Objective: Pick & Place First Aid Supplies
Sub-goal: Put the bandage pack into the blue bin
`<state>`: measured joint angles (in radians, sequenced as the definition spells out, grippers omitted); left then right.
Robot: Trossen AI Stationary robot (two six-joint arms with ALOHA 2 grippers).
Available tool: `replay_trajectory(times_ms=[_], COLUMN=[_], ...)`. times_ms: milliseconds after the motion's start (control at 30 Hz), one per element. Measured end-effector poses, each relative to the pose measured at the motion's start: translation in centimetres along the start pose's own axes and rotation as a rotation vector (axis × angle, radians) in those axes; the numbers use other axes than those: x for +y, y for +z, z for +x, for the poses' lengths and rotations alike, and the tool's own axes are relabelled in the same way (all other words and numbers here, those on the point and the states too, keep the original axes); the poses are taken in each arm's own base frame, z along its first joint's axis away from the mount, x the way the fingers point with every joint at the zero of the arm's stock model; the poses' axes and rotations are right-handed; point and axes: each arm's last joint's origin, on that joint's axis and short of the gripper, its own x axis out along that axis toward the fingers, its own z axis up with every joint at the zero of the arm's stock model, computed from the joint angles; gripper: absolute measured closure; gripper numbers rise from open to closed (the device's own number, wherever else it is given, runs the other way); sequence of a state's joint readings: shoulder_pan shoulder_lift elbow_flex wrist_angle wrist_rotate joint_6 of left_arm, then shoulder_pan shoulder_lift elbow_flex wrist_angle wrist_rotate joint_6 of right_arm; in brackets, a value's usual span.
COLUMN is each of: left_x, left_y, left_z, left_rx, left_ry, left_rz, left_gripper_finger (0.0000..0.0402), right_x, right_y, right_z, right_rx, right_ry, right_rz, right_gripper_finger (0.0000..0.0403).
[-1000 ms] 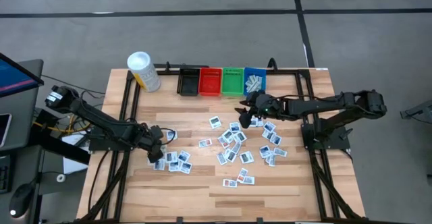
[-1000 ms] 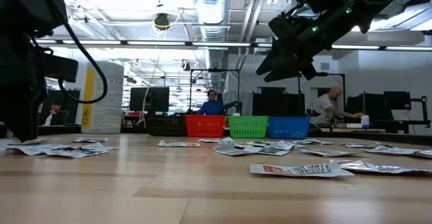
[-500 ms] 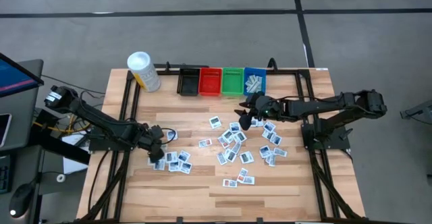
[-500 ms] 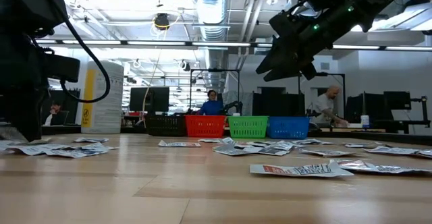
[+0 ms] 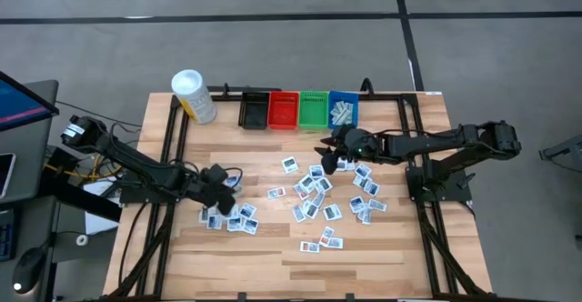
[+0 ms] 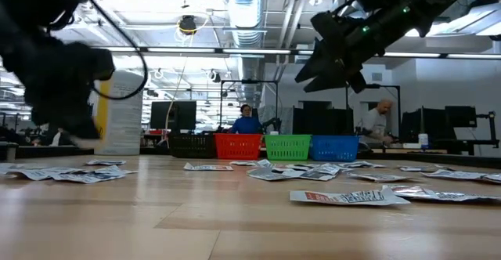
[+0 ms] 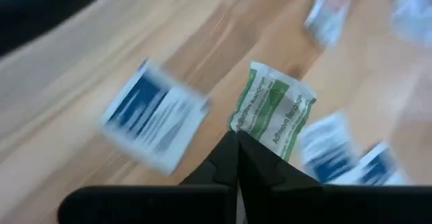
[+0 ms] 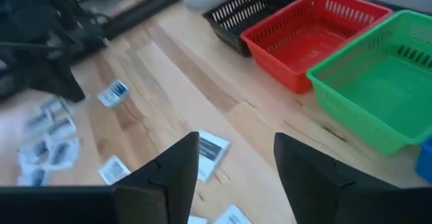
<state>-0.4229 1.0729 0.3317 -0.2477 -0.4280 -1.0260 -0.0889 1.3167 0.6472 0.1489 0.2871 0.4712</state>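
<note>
Your left gripper [image 5: 224, 176] sits over the left part of the wooden table [image 5: 273, 247], at the edge of a small cluster of first aid packets [image 5: 232, 217]. Its fingers are pressed together on a green-printed packet [image 7: 273, 110], which sticks out past the fingertips in the left wrist view; a blue-printed packet [image 7: 154, 115] lies on the wood just beside it.

Your right gripper [image 5: 329, 159] hangs above the table near the middle, its fingers [image 8: 177, 173] spread apart with nothing between them. Below it a larger scatter of packets [image 5: 318, 197] covers the centre and right of the table.

Along the far edge stand four bins in a row: black [image 5: 254, 111], red [image 5: 283, 110], green [image 5: 313, 109] and blue [image 5: 343, 110]. The blue one holds several packets. A white-capped white tub with a yellow strip on its label stands to the left of the black bin.
</note>
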Motion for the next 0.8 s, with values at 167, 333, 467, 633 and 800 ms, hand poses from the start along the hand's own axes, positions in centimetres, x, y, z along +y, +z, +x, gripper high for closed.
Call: replay_trajectory(times_ms=[167, 333, 467, 633, 800], left_x=[-1.3, -2.9, -3.6, -4.0, -4.9], left_y=[1.2, 3.0, 4.7, 6.7, 9.0], left_z=[-0.2, -0.9, -1.6, -2.3, -2.6], left_rx=[-0.166, -0.398, -0.514, -0.605, -0.672], left_ry=[-0.094, -0.21, -0.328, -0.421, -0.387], left_rz=[-0.086, -0.234, -0.325, -0.388, -0.355], left_gripper_finger=[0.0397, 0.0396, 0.0396, 0.0397, 0.0397], right_x=[1.0, 2.6, 3.8, 4.8, 5.6], right_y=[0.4, 0.8, 1.3, 1.8, 2.4], right_z=[-0.2, -0.7, -1.3, -1.9, -2.5], right_rx=[-0.054, -0.1, -0.159, -0.244, -0.315], right_ry=[0.075, 0.236, 0.363, 0.451, 0.505], right_rz=[0.072, 0.078, 0.022, 0.023, 0.038], right_gripper_finger=[0.0223, 0.0229, 0.0237, 0.025, 0.0262])
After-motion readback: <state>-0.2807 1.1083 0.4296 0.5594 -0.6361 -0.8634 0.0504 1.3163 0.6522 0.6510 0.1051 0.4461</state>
